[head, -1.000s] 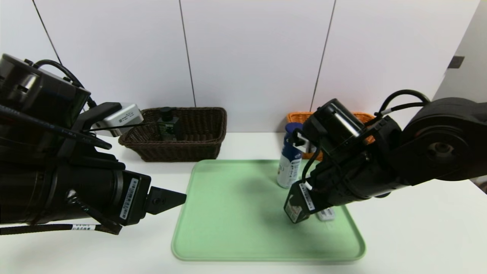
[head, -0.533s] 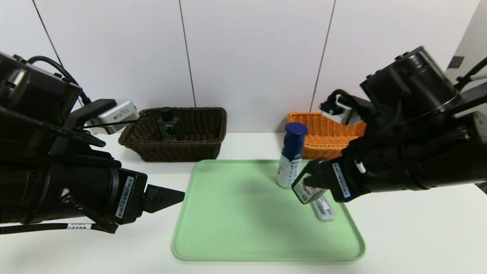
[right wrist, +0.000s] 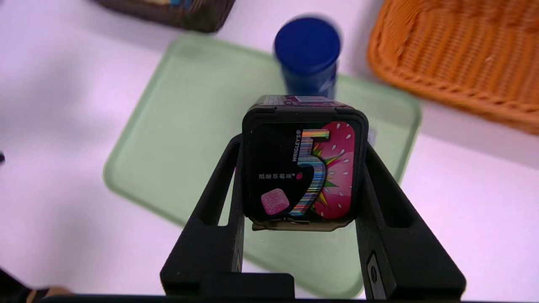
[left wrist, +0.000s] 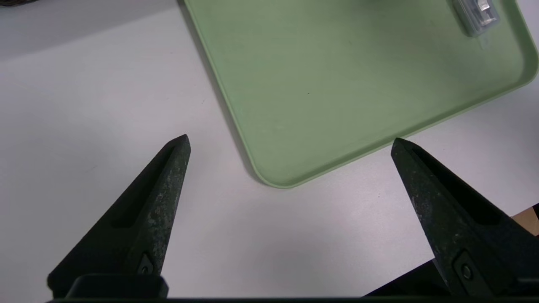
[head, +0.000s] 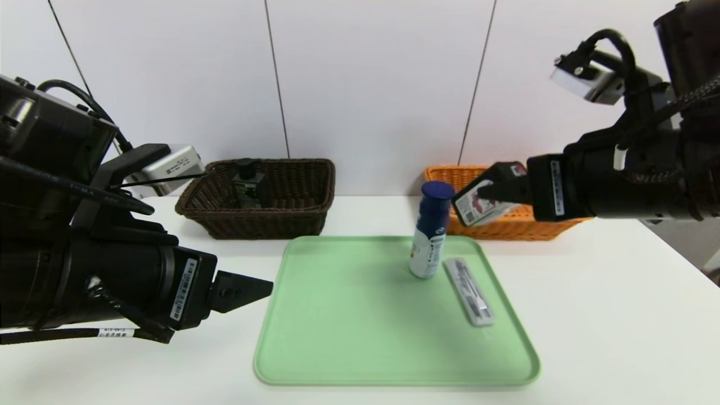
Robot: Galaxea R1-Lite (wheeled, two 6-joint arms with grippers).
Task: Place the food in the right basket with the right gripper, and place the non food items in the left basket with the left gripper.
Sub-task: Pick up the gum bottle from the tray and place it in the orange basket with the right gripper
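My right gripper (head: pixel 495 194) (right wrist: pixel 301 143) is shut on the small dark box (head: pixel 479 203) (right wrist: pixel 304 166) with pink-red marks, held in the air by the near left rim of the orange right basket (head: pixel 523 224) (right wrist: pixel 459 63). The tall white bottle with a blue cap (head: pixel 430 229) (right wrist: pixel 307 54) stands upright on the green tray (head: pixel 360 326) (right wrist: pixel 185 126). A flat clear-grey case (head: pixel 469 291) (left wrist: pixel 476 14) lies on the tray beside the bottle. The black square bottle (head: pixel 248 185) stands in the dark brown left basket (head: pixel 264 222). My left gripper (head: pixel 253 289) (left wrist: pixel 290 141) hangs open and empty over the table left of the tray.
White table all round the tray (left wrist: pixel 337 75). A white wall stands right behind both baskets. The table's right edge shows at far right (head: pixel 703 270).
My right gripper has lifted the small dark box off the tray and carried it up and right toward the orange basket, uncovering the clear-grey case. The left arm has stayed still.
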